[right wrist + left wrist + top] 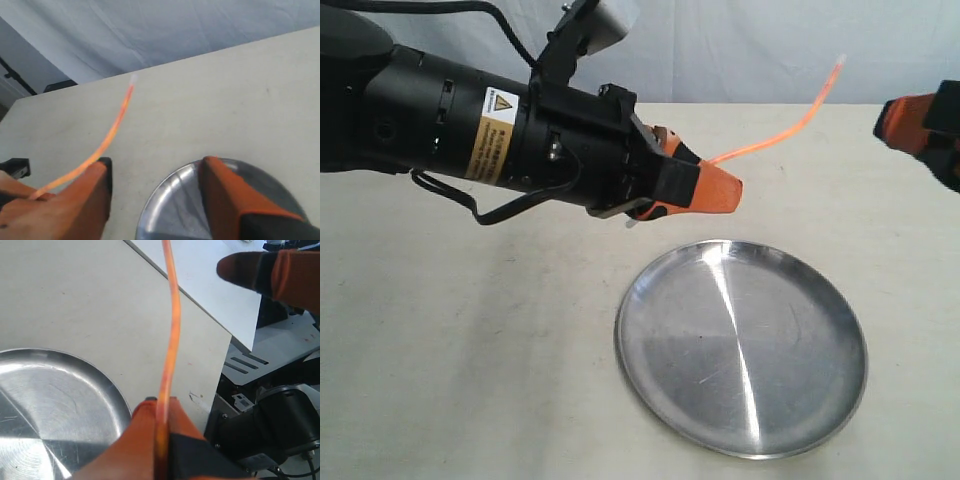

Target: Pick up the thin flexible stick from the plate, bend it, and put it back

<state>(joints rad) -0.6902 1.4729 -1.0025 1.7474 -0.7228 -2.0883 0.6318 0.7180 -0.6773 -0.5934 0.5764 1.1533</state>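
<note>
Stick (782, 138), very thin and orange-red with a pale tip, is held in the air above the counter (470, 330), between the plate and the counter's far edge. One end is pinched in the shut jaws of the left gripper (715, 190). The free length rises away from them in a gentle curve, and its tip is blurred. In the left wrist view the stick (172, 340) emerges from between the orange pads of the left gripper (161, 407). The plate (740, 350), round and of shiny silver metal, lies bare on the counter below, toward the near edge. The right gripper (920, 125) hangs toward the counter's far right corner, well apart from the stick. In its wrist view the right gripper (156, 162) has its jaws wide, with the stick (107, 137) off to one side of them, not between them.

The step in hand looks like bringing the second gripper in to make the bend. It would go best if the right jaws closed squarely across the free length, near the pale tip. The two grippers could then draw together slowly, so the stick bows evenly rather than kinks. The left pinch needs to hold firm, or the stick may swivel or slip out.
</note>
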